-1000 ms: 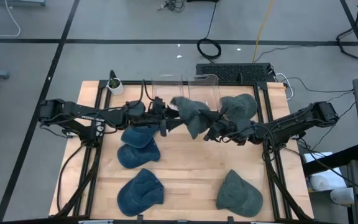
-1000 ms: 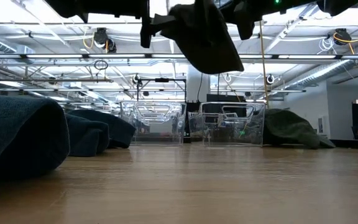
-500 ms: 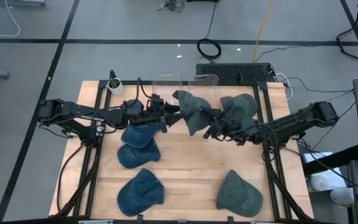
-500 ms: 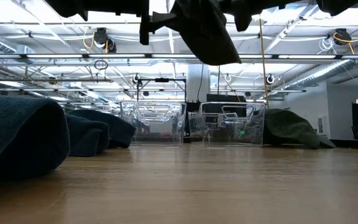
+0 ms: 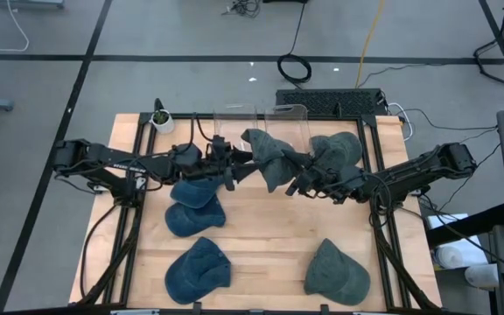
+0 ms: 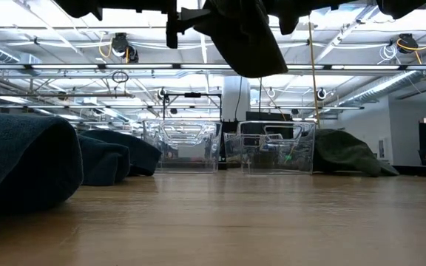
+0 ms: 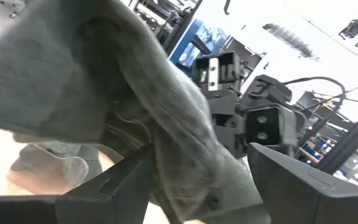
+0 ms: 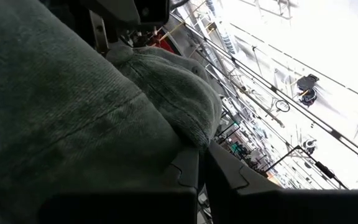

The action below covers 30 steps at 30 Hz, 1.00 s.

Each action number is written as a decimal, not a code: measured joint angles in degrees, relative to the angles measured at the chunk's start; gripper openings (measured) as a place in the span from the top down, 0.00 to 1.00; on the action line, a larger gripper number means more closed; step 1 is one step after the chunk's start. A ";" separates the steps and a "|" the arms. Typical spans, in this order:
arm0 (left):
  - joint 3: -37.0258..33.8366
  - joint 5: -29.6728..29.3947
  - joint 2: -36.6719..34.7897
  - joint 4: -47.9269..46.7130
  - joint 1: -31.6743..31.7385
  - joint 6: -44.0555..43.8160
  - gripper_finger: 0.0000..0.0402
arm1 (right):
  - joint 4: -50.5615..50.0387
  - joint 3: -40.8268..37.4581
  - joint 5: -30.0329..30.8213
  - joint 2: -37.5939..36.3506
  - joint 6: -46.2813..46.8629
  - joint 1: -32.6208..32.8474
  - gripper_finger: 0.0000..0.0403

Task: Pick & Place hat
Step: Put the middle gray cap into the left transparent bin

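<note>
high view: both arms meet over the counter's middle, near its far edge, with a grey-green hat held by the right gripper alone.
hat: held in the air above the counter, draping down from the right gripper only; in the low view it hangs at the top, well clear of the wood.
left gripper: part open at the hat's left side; the left wrist view shows cloth between its open fingers.
right gripper: closed on the hat's right side; the right wrist view shows its fingers together with cloth bunched against them.
bins: two clear ones at the far edge, just behind the held hat.
other hats: three blue along the left side toward the near edge, one green near the near right corner, another green by the far right corner.
plant: small pot at the far left corner.
</note>
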 joint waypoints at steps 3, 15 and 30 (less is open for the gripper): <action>0.00 -1.22 0.63 1.62 -0.80 1.00 0.34 | 0.11 0.00 0.00 0.00 0.00 0.02 1.00; 0.00 -3.02 6.11 9.96 -0.88 0.93 0.34 | 0.09 0.00 0.00 0.00 0.63 0.02 1.00; 0.00 -0.98 6.12 10.91 -0.88 1.66 0.35 | -0.05 0.00 0.02 0.00 0.04 0.02 1.00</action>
